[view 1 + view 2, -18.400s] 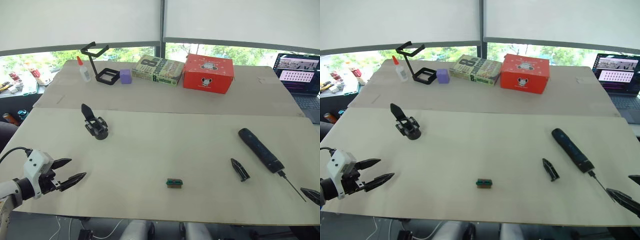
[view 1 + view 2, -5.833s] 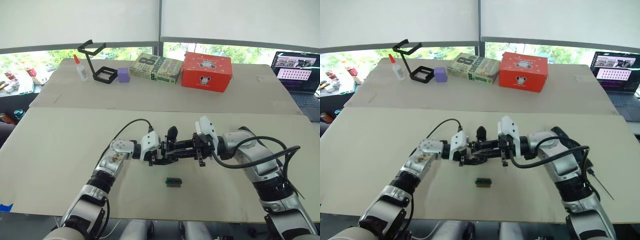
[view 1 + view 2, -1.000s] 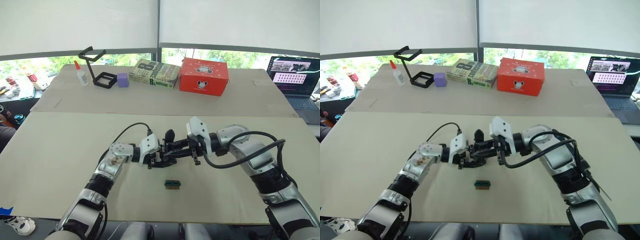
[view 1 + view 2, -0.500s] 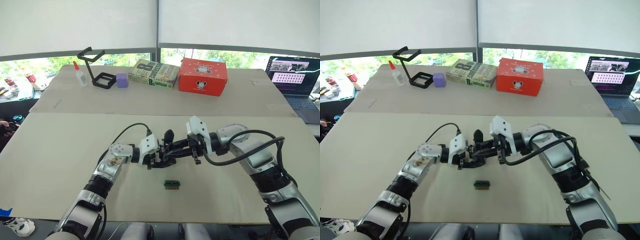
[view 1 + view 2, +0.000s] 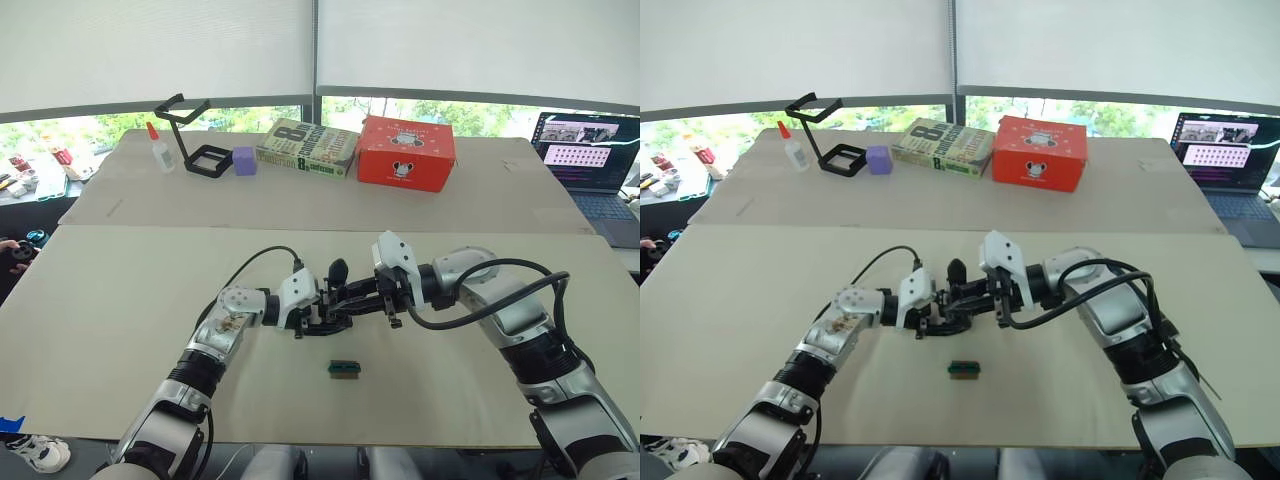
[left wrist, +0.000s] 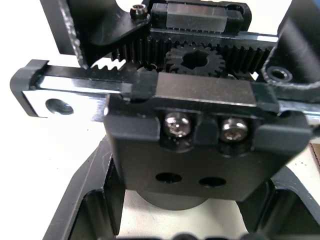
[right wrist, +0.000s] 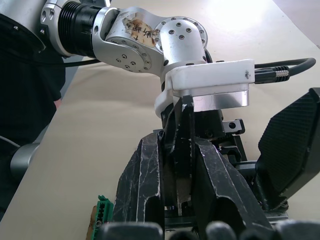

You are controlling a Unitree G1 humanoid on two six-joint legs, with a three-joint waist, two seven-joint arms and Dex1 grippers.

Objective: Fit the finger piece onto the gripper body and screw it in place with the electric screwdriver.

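Centrally, the right gripper [image 7: 181,200] presses the finger piece [image 7: 183,150] against the gripper body [image 6: 200,145].

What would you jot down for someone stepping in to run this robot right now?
Left gripper: shut on the gripper body, held above the table at mid-table.
Right gripper: shut on the finger piece, pressing it against the gripper body.
Done: both parts picked up and brought together.
Left: seat the finger piece, fetch the electric screwdriver and drive the screw. A small green block lies just in front.
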